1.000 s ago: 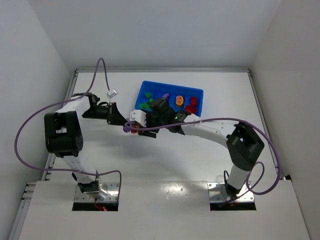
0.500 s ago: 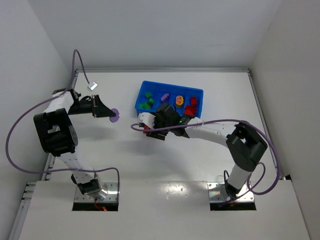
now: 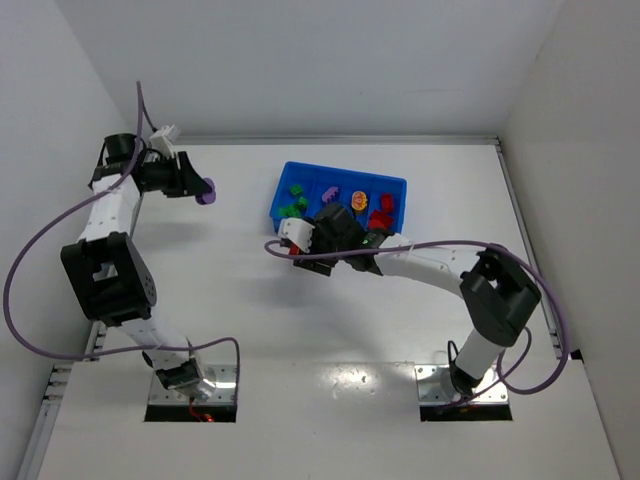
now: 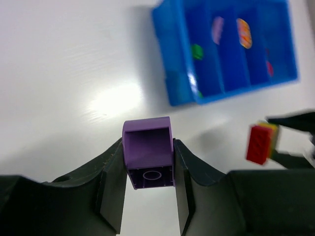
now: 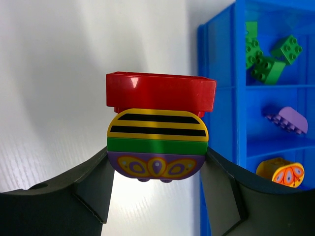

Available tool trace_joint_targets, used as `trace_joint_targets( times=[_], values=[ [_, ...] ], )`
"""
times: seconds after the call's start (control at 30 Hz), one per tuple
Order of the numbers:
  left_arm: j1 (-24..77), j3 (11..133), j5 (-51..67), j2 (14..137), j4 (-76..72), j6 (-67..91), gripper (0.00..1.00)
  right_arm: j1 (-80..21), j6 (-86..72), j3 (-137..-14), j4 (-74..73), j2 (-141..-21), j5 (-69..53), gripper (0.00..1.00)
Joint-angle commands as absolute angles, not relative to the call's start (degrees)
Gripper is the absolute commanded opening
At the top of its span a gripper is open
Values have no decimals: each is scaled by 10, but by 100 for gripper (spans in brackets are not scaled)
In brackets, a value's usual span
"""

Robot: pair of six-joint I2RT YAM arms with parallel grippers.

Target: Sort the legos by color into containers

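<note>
Purple lego (image 4: pixel 148 157): left tool (image 4: pixel 147 150); striped clump (image 5: pixel 157 130): right tool (image 5: pixel 156 160)

The white table (image 3: pixel 250 320) is flat, with walls (image 3: pixel 60 120) on its left, far and right sides. One blue tray (image 3: pixel 345 171) rests directly on it, far of centre. The left arm base (image 3: pixel 190 385) and right arm base (image 3: pixel 462 388) are bolted at the near edge.

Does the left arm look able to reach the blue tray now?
Probably yes: only table lies between the left gripper, holding a purple brick, and the tray; the right gripper, holding a clump, hangs beside its near corner.
</note>
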State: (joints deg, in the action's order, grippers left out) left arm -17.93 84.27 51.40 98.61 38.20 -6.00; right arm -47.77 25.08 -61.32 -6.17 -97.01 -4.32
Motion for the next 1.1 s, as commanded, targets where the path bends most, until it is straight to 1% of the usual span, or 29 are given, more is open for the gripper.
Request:
trace_joint_targets(
  times=[0.0, 0.1, 0.2, 0.33, 0.5, 0.67, 0.77, 0.9, 1.03, 1.07],
  values=[
    [-168, 800, 355, 930, 269, 63, 3, -468, 218, -615, -42, -934, -16, 3],
    [-127, 758, 249, 883, 230, 70, 1, -461, 193, -615, -42, -926, 16, 3],
    [-76, 747, 208, 872, 210, 76, 1, -454, 164, -615, -47, -916, 53, 3],
    [-6, 747, 226, 891, 185, 94, 1, -418, 121, -621, -109, -891, 75, 3],
    [65, 773, 286, 931, 117, 151, 1, -391, 96, -597, -185, -846, 41, 3],
    [144, 841, 329, 1003, 83, 171, 1, -377, 96, -551, -242, -792, 31, 3],
    [172, 889, 340, 1042, 83, 185, 1, -367, 96, -530, -273, -757, 31, 3],
    [207, 938, 334, 1098, 77, 185, 1, -360, 90, -512, -287, -729, 25, 3],
    [221, 965, 295, 1148, 77, 194, 3, -349, 77, -512, -293, -716, 31, 3],
    [221, 965, 277, 1166, 83, 194, 4, -349, 77, -512, -293, -716, 31, 3]
  ],
)
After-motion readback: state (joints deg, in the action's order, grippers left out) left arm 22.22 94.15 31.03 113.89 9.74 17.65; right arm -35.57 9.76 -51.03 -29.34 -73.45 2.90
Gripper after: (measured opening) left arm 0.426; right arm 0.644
